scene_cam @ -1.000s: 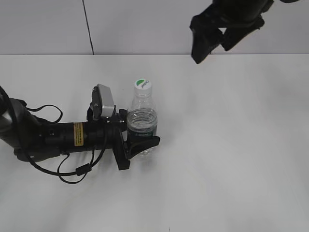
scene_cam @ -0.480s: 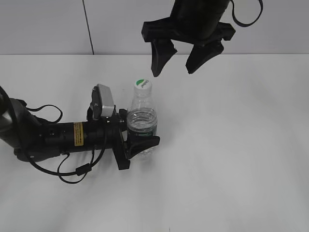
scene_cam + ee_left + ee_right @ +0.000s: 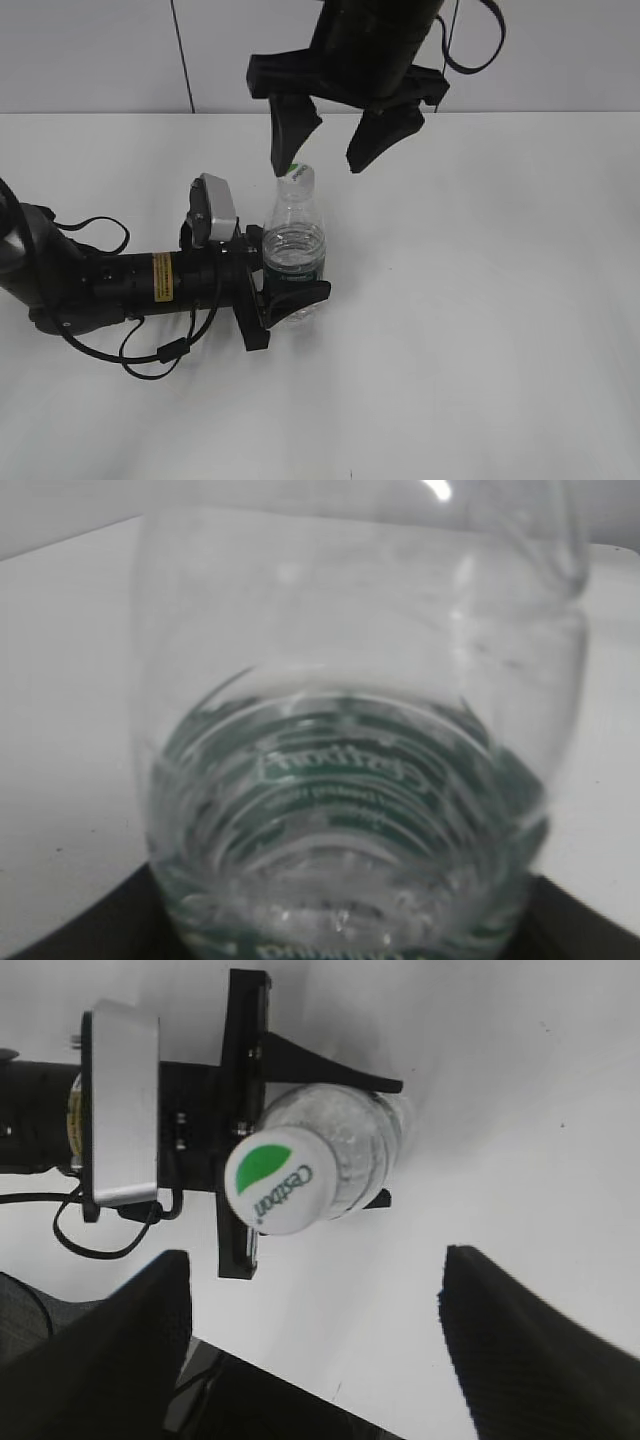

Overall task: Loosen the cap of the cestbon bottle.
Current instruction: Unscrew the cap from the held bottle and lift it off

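1. Nearest the camera, the left gripper (image 3: pixel 290 285) lies low along the white counter (image 3: pixel 480 320), clamped on the lower body of the cestbon bottle (image 3: pixel 294 250), one finger on each side of the green label band.
2. The bottle stands upright on the counter, a bit left of centre in the exterior view. The left wrist view is basically all bottle (image 3: pixel 350 780): clear plastic, with green band print that reads mirrored through the far wall, looks like "C'estbon", pretty blurry though.
3. A yellow sticker (image 3: pixel 162 277) sits on the left arm; its print is too small to read.
4. The cap (image 3: pixel 295 174) is on the bottle neck. In the right wrist view the cap (image 3: pixel 273 1179) is white with a green patch on top and "C'estbon" in green letters.
5. Farther back and higher, the right gripper (image 3: pixel 325 140) hangs over the bottle with its fingers spread wide, holding nothing. Its left finger tip looks right at the cap in the exterior view, but whether it touches is impossible to tell.
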